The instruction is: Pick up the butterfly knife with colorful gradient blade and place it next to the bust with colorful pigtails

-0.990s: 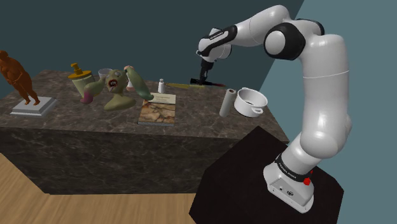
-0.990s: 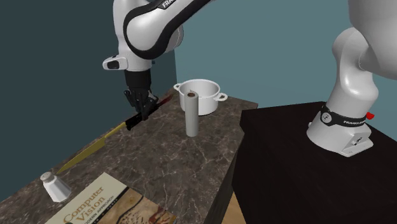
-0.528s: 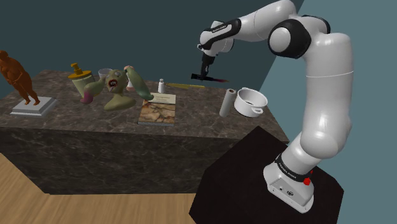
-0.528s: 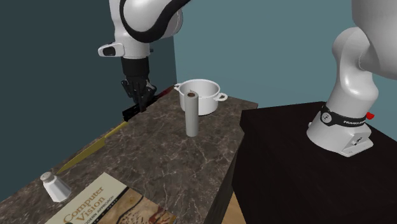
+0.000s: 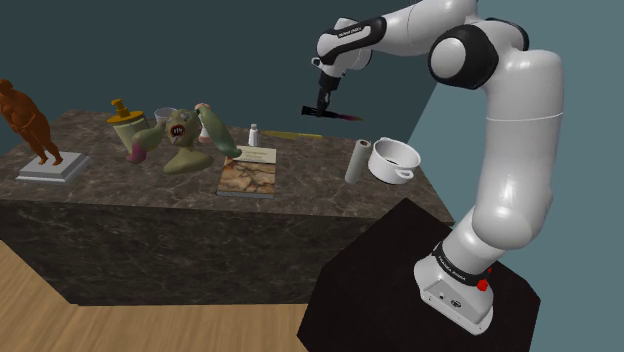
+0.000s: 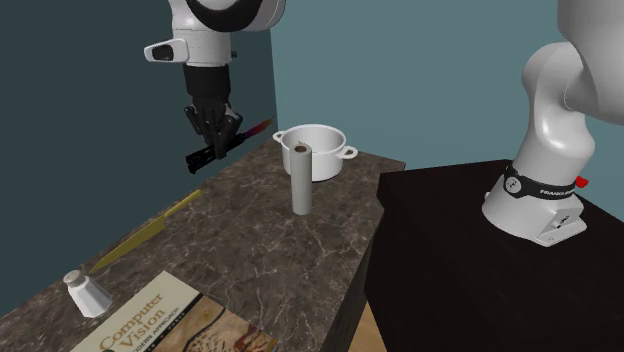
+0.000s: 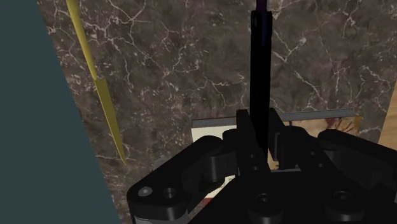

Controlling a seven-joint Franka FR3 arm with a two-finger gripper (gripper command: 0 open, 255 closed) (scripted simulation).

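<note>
Marble counter, teal walls behind. I read gripper clamped on butterfly knife, held roughly level above counter, likely for transit clearance. Bust at 8 o'clock from gripper in shoulder view, well apart. Book cover reads "Computer Vision"; arm base lettered "FRANKA".

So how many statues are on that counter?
2: a brown standing figure on a grey base at the counter's end on the shoulder view's left, and a greenish bust with pigtails nearer the middle, just left of the book. Something small could hide behind them.
</note>
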